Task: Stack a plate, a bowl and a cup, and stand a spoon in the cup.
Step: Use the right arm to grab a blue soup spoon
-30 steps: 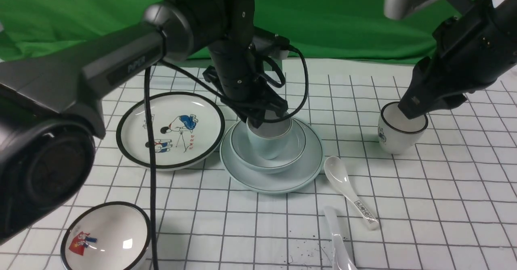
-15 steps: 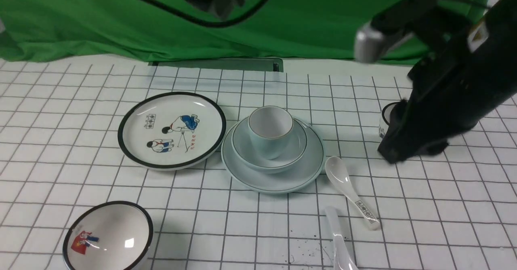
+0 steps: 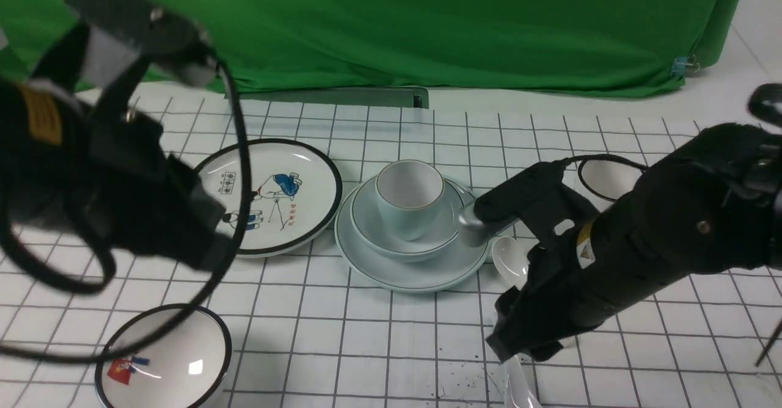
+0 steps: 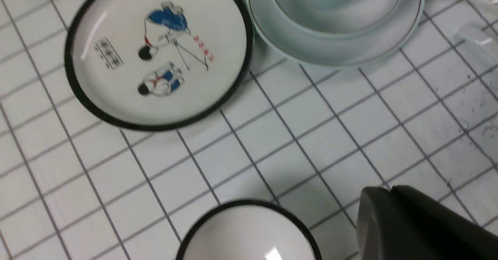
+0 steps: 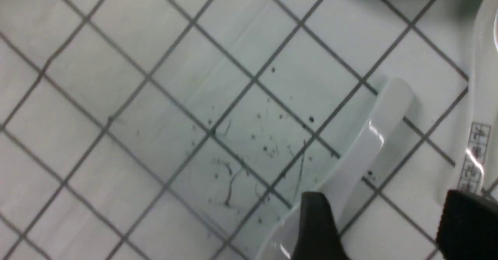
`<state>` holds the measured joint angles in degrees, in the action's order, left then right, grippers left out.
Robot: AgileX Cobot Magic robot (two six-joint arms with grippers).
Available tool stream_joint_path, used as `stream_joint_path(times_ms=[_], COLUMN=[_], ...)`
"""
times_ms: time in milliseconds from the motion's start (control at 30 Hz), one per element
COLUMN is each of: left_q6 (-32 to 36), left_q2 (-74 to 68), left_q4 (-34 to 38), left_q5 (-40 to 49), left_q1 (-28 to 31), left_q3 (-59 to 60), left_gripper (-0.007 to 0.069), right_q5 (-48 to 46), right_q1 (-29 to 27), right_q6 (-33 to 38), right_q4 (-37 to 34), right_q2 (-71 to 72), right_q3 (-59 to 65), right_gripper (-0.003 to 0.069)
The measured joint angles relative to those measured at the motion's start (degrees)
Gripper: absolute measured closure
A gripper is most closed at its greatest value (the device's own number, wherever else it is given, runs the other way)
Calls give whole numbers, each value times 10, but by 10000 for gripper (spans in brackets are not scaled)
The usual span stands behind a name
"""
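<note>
Plates, two: plain plate [image 3: 421, 276] mid-table, bottom of the stack; cartoon plate [image 3: 287, 200] just beside it at nine o'clock.
Bowls, two: plain bowl [image 3: 368, 215] sits on the plain plate; black-rimmed bowl [image 3: 165, 359] at seven o'clock, well apart.
Cups, two: plain cup [image 3: 408, 203] upright in the plain bowl; black-rimmed cup [image 3: 605, 179] at two o'clock, half hidden behind the right arm [image 3: 672, 237].
Spoons, two, both flat on the grid cloth [image 3: 366, 335]: printed spoon [image 3: 512, 260] at four o'clock, plain spoon [image 5: 362, 155] at five.
Tools: right gripper [image 5: 389, 229] spread wide, empty, low over the plain spoon's handle, contact unclear; left gripper [image 4: 389, 192] closed, empty.
</note>
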<state>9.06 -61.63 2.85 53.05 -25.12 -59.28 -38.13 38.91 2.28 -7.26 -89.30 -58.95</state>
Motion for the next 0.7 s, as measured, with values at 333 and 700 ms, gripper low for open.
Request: stream_joint_path(times_ms=[333, 700], left_q6=[0, 0], left_q2=[51, 51], left_q4=[13, 14], left_q5=[19, 27], left_q1=[0, 0], left_q3=[93, 93], left_gripper=[661, 661], right_q5=[83, 124], right_q1=[-9, -14], right_q6=[-87, -124], right_q4=[14, 17], right_q2=[-113, -148], right_q3=[0, 0], right_gripper=[215, 321])
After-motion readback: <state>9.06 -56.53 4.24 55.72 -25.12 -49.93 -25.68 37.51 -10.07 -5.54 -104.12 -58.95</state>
